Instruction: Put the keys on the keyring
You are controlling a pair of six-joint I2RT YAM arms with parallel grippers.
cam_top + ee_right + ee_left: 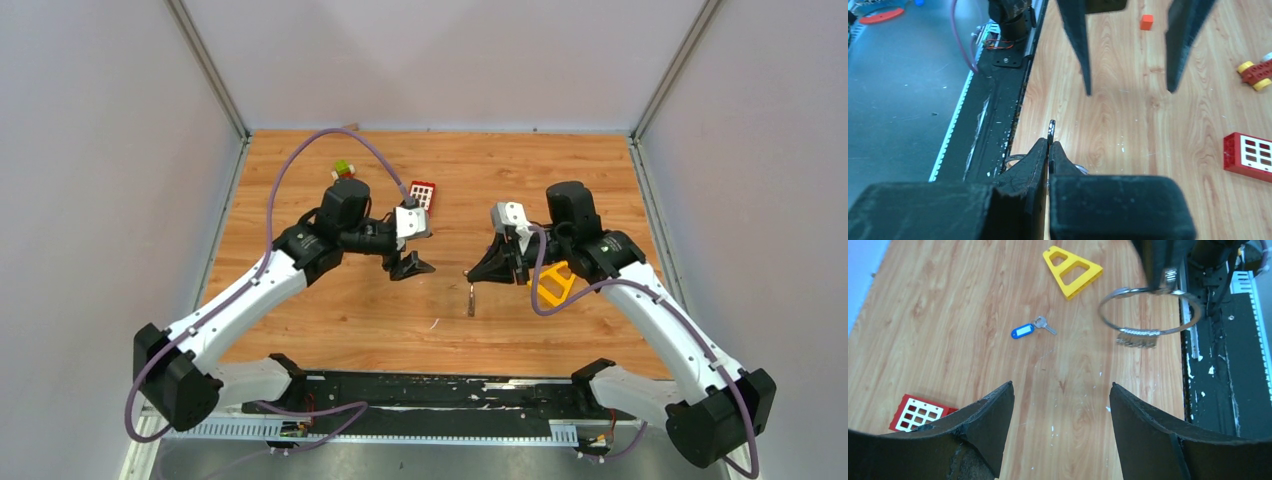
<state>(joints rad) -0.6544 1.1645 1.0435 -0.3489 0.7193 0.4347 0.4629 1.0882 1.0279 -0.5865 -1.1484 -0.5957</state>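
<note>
Keyring [1148, 331] pinched in clenched right gripper [1050, 145]; only the L wrist view shows it whole, w/ keys [1135, 341] bunched at its lower edge. Fingers of left gripper [1061, 390] spread, empty. Blue-tagged key [1030, 328] lies on table [948, 315], tag label unreadable.

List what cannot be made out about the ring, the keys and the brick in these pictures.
- ring: in the left wrist view the right gripper covers its top; the right wrist view shows only its sides.
- keys on the ring: left wrist view, bunched, too small to count.
- tagged key: top view, hidden behind the right gripper.
- red brick: left wrist view, one end behind a finger of the left gripper.
</note>
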